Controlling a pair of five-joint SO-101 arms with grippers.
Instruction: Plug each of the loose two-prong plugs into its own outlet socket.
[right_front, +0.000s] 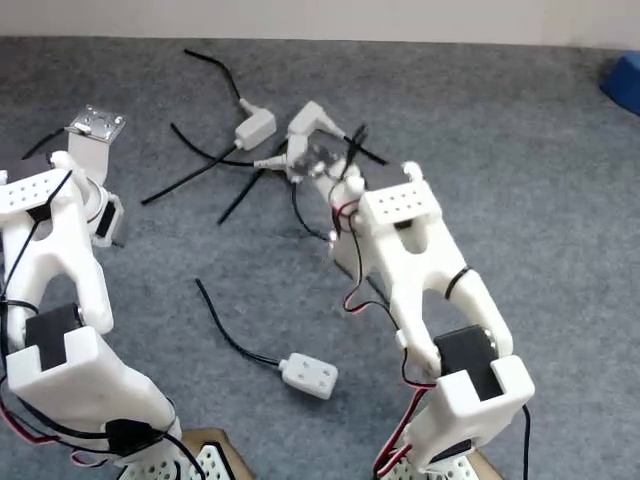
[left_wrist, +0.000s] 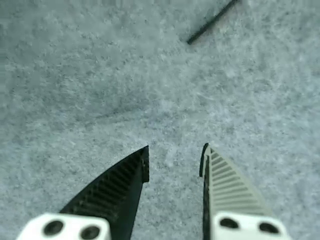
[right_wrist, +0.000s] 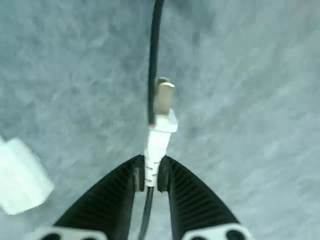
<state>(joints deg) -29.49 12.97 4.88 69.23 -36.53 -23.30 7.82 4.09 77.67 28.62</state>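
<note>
While right gripper (right_wrist: 150, 172) clamps plug (right_wrist: 157, 140), left gripper (left_wrist: 175, 155) hangs released above grey carpet (left_wrist: 90, 75), cord end (left_wrist: 210, 22) well apart.

High cam looks down over grey carpet (right_front: 520, 170); 2 wrist cams face same carpet v. close.

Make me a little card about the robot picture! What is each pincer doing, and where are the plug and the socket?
Left pincer: open, holding nothing, over the gray mat
Right pincer: shut on a white plug
Plug prongs: point away from the pincer, not in a socket
Socket block: white, lying on the mat between the two arms, nothing plugged in
Other white cable end: on the mat near the right pincer
</note>
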